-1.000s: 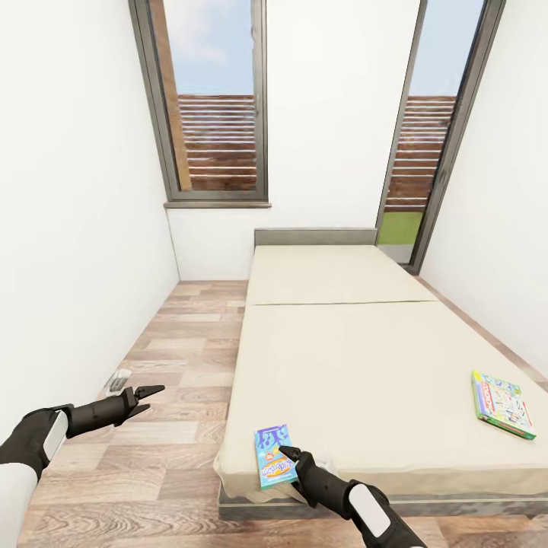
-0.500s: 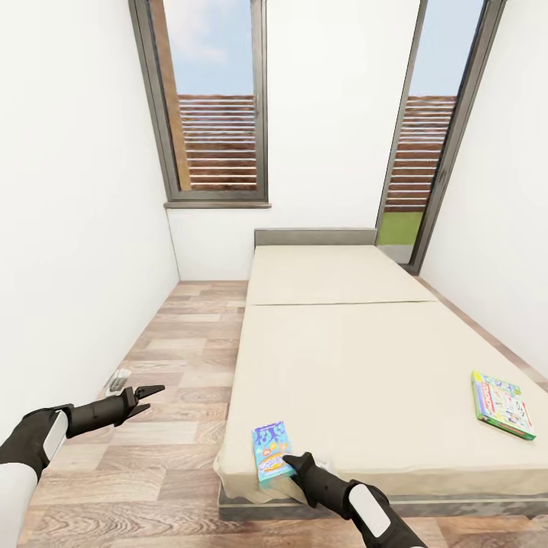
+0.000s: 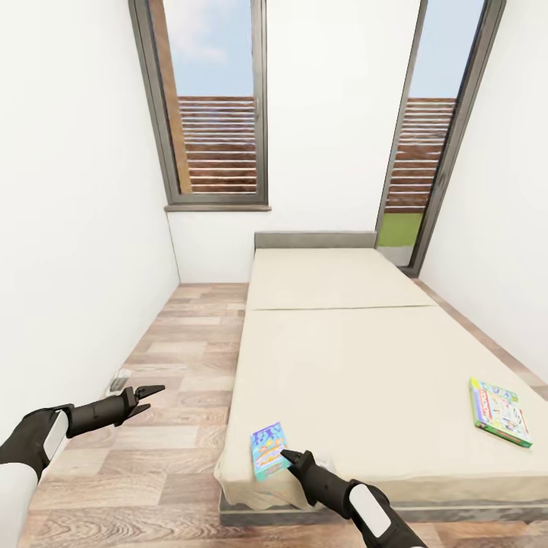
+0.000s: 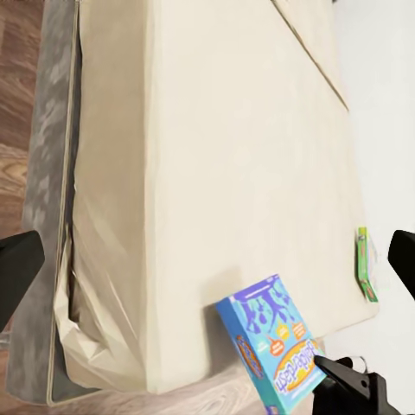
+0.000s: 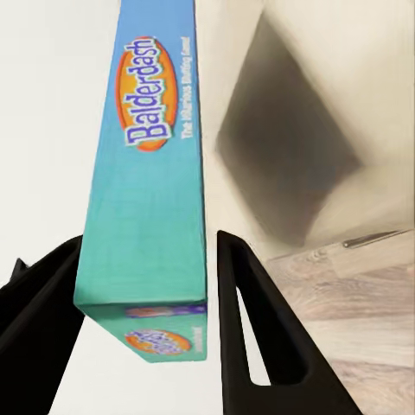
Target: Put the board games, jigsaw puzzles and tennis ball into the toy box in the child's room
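While the robot is standing at the foot of the bed (image 3: 335, 365), its right pincer (image 3: 292, 459) is reaching to the near left corner of the mattress, where the blue board game (image 3: 267, 450) is tilting up off the beige surface. In the right wrist view the two black fingers (image 5: 251, 328) are sitting on either side of the thin teal box (image 5: 151, 181), its edge printed "Balderdash", with a slight gap showing on one side, so I cannot tell whether the pincer is clamping it or only flanking it. The left wrist view is showing the same box (image 4: 272, 344) lifting at an angle beside the mattress corner, with the right pincer (image 4: 346, 380) at its lower end. The second board game (image 3: 500, 411), the green-edged one, is lying flat near the right edge of the bed, well apart from the blue one. The left pincer (image 3: 144, 396) is hanging over the wood-plank floor (image 3: 164, 411) to the left of the bed, its fingers parted and carrying nothing. Two tall dark-framed windows (image 3: 217, 106) are standing beyond the grey headboard (image 3: 315, 240).
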You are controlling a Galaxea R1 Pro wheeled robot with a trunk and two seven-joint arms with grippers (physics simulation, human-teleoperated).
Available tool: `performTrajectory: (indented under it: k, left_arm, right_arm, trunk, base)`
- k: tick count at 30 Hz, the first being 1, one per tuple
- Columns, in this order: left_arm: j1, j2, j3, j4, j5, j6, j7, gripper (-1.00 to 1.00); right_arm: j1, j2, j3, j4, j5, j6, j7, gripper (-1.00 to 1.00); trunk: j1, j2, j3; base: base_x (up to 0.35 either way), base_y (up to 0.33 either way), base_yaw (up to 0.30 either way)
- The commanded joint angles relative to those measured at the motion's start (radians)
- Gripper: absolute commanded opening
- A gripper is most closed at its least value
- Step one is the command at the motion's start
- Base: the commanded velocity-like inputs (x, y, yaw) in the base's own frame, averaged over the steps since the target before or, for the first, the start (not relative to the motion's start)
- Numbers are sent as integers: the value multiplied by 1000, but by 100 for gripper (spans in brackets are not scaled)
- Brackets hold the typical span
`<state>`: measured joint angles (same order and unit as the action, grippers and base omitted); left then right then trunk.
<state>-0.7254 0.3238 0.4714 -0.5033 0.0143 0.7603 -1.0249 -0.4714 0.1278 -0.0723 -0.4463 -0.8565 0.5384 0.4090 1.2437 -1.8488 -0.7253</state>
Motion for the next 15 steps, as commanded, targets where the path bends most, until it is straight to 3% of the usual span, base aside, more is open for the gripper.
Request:
performTrajectory:
  k: [1, 8, 9, 15]
  left_arm:
    - [-1, 0, 3, 0, 1, 9, -2, 100]
    - [0, 0, 3, 0, 1, 9, -1, 100]
    - [-1, 0, 1, 0, 1, 8, -1, 100]
    - [-1, 0, 1, 0, 1, 8, -1, 100]
  right_arm:
    - [0, 1, -7, 0, -1, 8, 2, -100]
    - [0, 0, -7, 0, -1, 9, 7, -100]
    - [-1, -1, -7, -6, -1, 10, 56, -100]
    - [-1, 0, -6, -33, -1, 14, 57, -100]
  trunk:
    - [-4, 7, 2]
    - [-31, 56, 24]
    - [-35, 63, 27]
    - [-58, 105, 46]
  base:
    - [0, 0, 0]
    - [0, 0, 0]
    - [0, 0, 0]
    - [0, 0, 0]
